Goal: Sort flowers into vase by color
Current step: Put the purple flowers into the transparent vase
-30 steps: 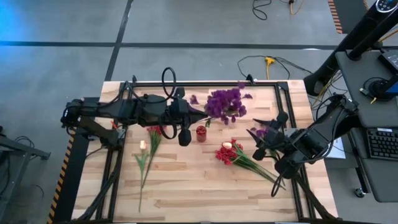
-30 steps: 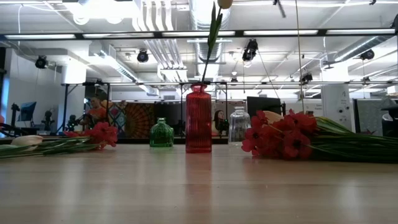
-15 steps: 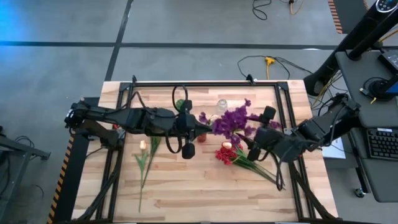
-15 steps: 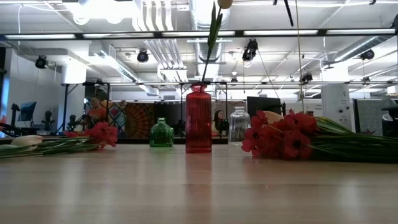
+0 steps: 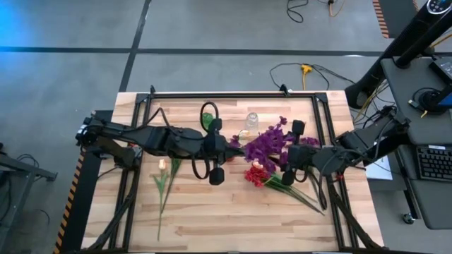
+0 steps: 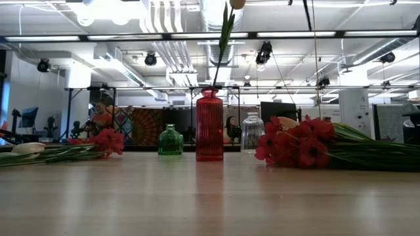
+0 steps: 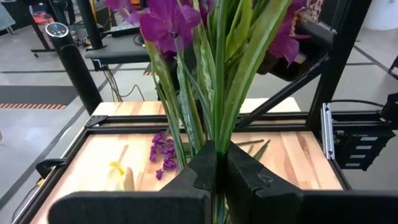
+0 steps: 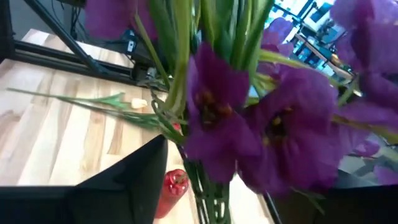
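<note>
Three vases stand on the worktop: green, red, clear. One purple bunch hangs mid-worktop, the left hand pinched on its stems. Two red sprays lie flat. The right hand sits beside the blooms; grip: cannot tell.

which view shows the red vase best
The low view: the red vase stands upright in full, unobstructed, a green stem rising from it. The right wrist view catches only its top beneath the purple flowers. In the high view the arms and blossoms hide it.
</note>
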Motion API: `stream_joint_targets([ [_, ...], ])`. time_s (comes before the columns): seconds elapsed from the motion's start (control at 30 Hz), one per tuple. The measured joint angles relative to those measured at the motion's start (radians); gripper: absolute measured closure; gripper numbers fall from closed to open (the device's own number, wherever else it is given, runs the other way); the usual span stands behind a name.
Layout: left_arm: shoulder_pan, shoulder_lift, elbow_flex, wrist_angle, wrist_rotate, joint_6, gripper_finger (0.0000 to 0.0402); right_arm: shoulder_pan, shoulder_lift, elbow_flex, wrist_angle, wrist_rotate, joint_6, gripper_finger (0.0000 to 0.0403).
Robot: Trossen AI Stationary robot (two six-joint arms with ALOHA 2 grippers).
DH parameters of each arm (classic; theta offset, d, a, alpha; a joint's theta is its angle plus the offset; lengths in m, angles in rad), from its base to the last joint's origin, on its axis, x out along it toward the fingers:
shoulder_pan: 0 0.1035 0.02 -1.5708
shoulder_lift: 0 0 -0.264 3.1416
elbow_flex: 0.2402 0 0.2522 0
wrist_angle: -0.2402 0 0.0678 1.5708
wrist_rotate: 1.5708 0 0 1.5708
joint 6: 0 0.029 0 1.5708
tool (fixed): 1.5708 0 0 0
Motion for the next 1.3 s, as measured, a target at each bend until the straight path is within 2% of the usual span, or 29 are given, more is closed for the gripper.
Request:
stream_joint_targets([
  [0.27,0.000,-0.001,0.000,0.003,-0.015,0.009,0.0401,0.000,-0.004,0.000,-0.004,0.000,0.018,0.0284],
  [0.43,0.000,-0.004,0.000,-0.002,-0.093,0.031,0.0401,0.000,-0.004,0.000,-0.005,-0.011,0.001,0.0362],
  [0.5,0.001,-0.004,0.000,-0.005,-0.109,0.037,0.0401,0.000,-0.005,0.000,-0.004,-0.035,-0.001,0.0381],
  [0.7,0.001,-0.011,0.000,-0.046,-0.119,0.044,0.0401,0.000,-0.009,0.000,-0.007,-0.044,0.011,0.0375],
  [1.0,0.000,-0.045,0.000,-0.194,-0.199,0.007,0.0401,0.000,-0.037,0.000,-0.045,-0.043,0.048,0.0381],
  [1.17,0.001,-0.059,0.000,-0.256,-0.297,-0.018,0.0401,0.000,-0.039,0.000,-0.083,-0.043,0.086,0.0382],
  [1.3,0.001,-0.068,0.000,-0.266,-0.302,-0.021,0.0401,0.000,-0.040,0.000,-0.092,-0.042,0.098,0.0382],
])
